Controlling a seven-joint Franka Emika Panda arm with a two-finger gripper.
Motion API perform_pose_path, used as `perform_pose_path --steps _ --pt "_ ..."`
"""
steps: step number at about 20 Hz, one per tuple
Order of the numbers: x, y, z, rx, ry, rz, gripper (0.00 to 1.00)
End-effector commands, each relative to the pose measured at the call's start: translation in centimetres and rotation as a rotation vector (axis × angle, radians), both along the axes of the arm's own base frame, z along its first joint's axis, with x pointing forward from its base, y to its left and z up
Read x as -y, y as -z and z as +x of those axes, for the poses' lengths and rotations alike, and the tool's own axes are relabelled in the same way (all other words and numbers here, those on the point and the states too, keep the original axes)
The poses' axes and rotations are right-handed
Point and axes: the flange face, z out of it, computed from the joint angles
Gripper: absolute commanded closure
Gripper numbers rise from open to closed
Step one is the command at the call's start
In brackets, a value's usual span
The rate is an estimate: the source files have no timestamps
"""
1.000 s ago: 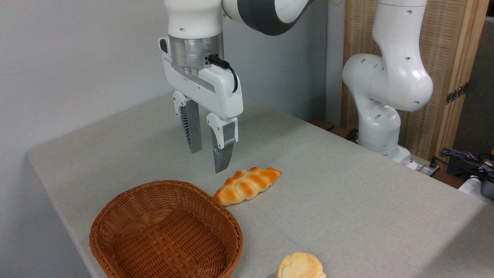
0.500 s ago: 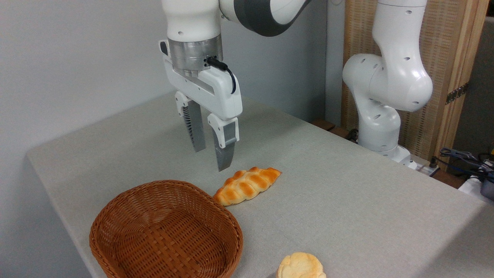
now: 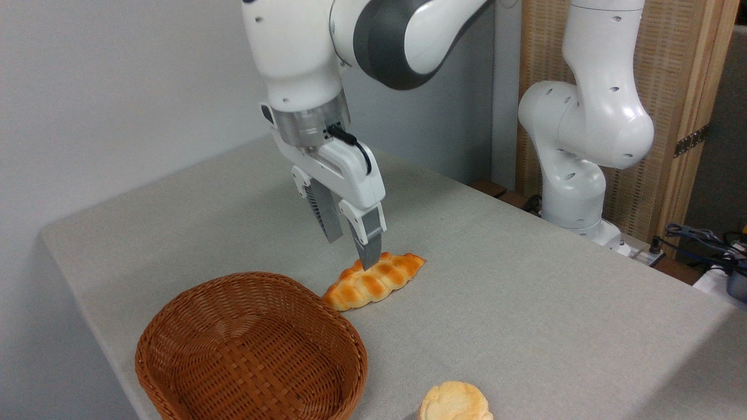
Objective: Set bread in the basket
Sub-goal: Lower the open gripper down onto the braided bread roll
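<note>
The bread (image 3: 373, 281), a golden braided loaf, lies flat on the grey tablecloth just right of the basket's far rim. The brown wicker basket (image 3: 251, 349) stands empty at the front left. My gripper (image 3: 351, 252) hangs open over the loaf's middle, tilted. Its nearer finger tip (image 3: 368, 261) overlaps the loaf's top in the picture; whether it touches the crust I cannot tell. The farther finger (image 3: 327, 219) sits behind the loaf. Nothing is held between them.
A small pale round bun (image 3: 455, 402) sits at the front edge, right of the basket. The arm's white base (image 3: 578, 175) rises at the back right beside a wooden screen. Cables (image 3: 700, 239) lie at the far right. The table's left edge (image 3: 81, 291) drops off near the basket.
My gripper has moved right and down, from above the table behind the basket to directly over the loaf. It stays open. Bread and basket have not moved.
</note>
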Motion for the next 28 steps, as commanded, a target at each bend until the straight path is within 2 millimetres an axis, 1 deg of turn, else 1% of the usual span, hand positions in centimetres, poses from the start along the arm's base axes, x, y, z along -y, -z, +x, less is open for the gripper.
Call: perform_pose_path --steps 1,2,4,5,7,8,12,15,18,23,26,28 --pt "0.9 2.6 -0.6 -0.033 0.029 -0.009 0.0" --pt "1.1 2.9 -0.7 -0.036 0.032 -0.008 0.0" --pt "2.0 4.1 -0.7 -0.055 0.054 0.001 0.0" --pt "2.1 4.3 -0.7 -0.058 0.056 0.003 0.0" --pt "2.2 5.1 -0.2 -0.051 0.055 0.005 0.0" --pt "2.2 5.1 0.0 -0.044 0.056 0.005 0.0" --pt "2.1 6.7 0.4 -0.068 0.059 0.013 0.0" --pt "1.9 7.1 0.6 -0.061 0.077 0.037 0.0" --pt "1.9 8.2 0.9 -0.076 0.081 0.047 0.0" --pt "2.1 8.5 0.9 -0.082 0.084 0.048 0.0" --pt "2.1 8.4 0.9 -0.08 0.082 0.047 0.0" --pt "2.1 8.4 0.9 -0.081 0.083 0.048 0.04"
